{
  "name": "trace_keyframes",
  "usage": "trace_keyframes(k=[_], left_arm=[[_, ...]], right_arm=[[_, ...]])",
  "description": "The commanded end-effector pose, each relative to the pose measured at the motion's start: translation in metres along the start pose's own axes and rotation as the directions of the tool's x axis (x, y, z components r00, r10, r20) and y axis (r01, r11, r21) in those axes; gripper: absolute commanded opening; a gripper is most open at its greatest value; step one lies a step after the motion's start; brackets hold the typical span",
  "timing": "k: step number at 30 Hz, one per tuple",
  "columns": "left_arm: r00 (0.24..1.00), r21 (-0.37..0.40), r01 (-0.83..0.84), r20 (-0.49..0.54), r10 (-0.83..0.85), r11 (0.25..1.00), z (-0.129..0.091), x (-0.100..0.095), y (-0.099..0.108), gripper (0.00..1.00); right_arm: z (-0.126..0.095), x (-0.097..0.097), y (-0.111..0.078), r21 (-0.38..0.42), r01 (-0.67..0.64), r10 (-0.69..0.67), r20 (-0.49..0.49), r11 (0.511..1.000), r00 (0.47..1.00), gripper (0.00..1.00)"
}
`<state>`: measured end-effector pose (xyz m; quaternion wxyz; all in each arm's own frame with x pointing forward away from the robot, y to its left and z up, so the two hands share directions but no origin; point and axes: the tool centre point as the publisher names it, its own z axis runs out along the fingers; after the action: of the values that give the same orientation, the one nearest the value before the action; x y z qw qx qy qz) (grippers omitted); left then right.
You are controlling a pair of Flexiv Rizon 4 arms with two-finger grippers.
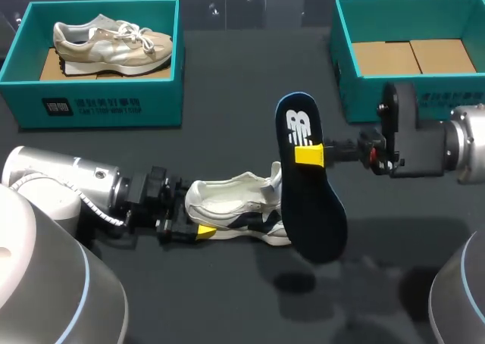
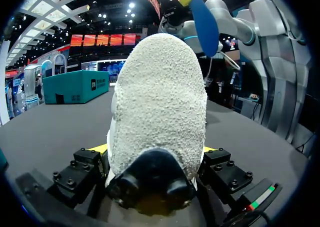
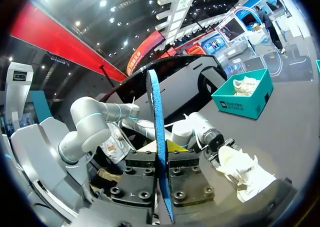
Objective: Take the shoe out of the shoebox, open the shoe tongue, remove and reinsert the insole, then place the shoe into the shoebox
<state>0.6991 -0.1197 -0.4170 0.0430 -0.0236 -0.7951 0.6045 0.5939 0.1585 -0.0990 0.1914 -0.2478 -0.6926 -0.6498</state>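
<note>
Insole [image 1: 312, 207] out, shoe [image 1: 231, 200] on counter [image 1: 227, 298].
The right fingers [image 1: 309, 155] pinch the insole aloft; the left fingers [image 1: 204, 230] clamp the shoe.

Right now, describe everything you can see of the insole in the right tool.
The insole is thin, flat and dark navy with a bright blue rim and white logo near one end; it looks like foam. It is out of the white shoe, lifted clear of the table beside it. The right tool pinches it near the logo, one yellow-tipped finger on each face. Nothing else seems to touch it.
</note>
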Motion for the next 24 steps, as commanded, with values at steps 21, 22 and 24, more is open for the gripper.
trace_keyframes(k=[21, 22, 24], left_arm=[[1.000, -0.036, 0.028, -0.004, -0.028, 0.999, -0.008, 0.002, -0.004, 1.00], [1.000, -0.044, 0.029, -0.007, -0.029, 0.999, -0.009, 0.003, -0.004, 1.00], [1.000, -0.070, 0.021, -0.005, -0.022, 0.997, -0.013, 0.003, -0.005, 1.00]], right_arm=[[-0.005, 0.009, -0.010, -0.038, -0.008, 0.008, 0.012, 0.999, 1.000, 0.00], [-0.005, 0.009, -0.010, -0.038, -0.008, 0.008, 0.012, 0.999, 1.000, 0.00], [-0.005, 0.009, -0.010, -0.038, -0.008, 0.008, 0.012, 0.999, 1.000, 0.00]])
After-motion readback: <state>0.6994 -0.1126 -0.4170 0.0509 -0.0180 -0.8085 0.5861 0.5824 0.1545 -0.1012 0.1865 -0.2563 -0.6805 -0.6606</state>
